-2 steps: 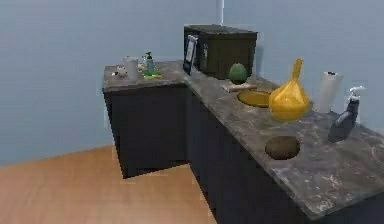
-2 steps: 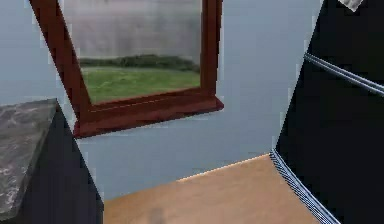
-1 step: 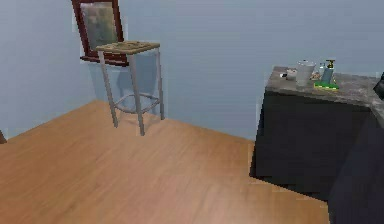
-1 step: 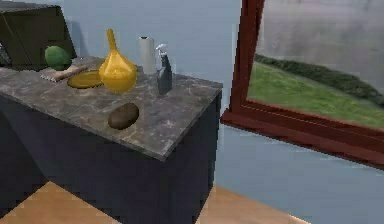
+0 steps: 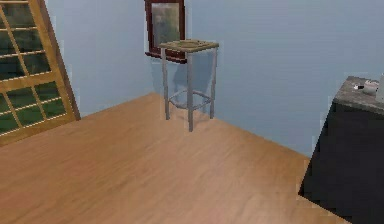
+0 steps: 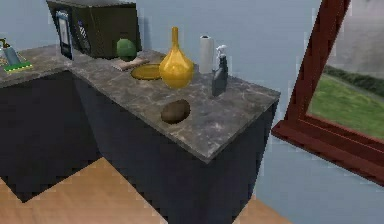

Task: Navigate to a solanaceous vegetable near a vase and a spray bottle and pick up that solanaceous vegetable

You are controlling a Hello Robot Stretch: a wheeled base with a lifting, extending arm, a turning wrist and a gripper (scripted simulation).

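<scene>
Brown oval potato-ish lump (image 6: 175, 111) on dark speckled stone table (image 6: 235, 125), 6 o'clock of glossy yellow vase (image 6: 176, 62); grey spray bottle (image 6: 219, 76) at its 2 o'clock. End effector state: can't tell. Risk imo: lump near front edge, sloppy reach rolls it off.

A home kitchen: a dark L-shaped counter (image 6: 235, 125) with a speckled grey stone top carries a dark boxy microwave-like appliance (image 6: 100, 25), a white paper-towel roll (image 6: 205, 50) and a grey spray bottle (image 6: 219, 76), above warm wood-plank flooring (image 5: 140, 170), beside a red-framed window (image 6: 325, 95).
</scene>
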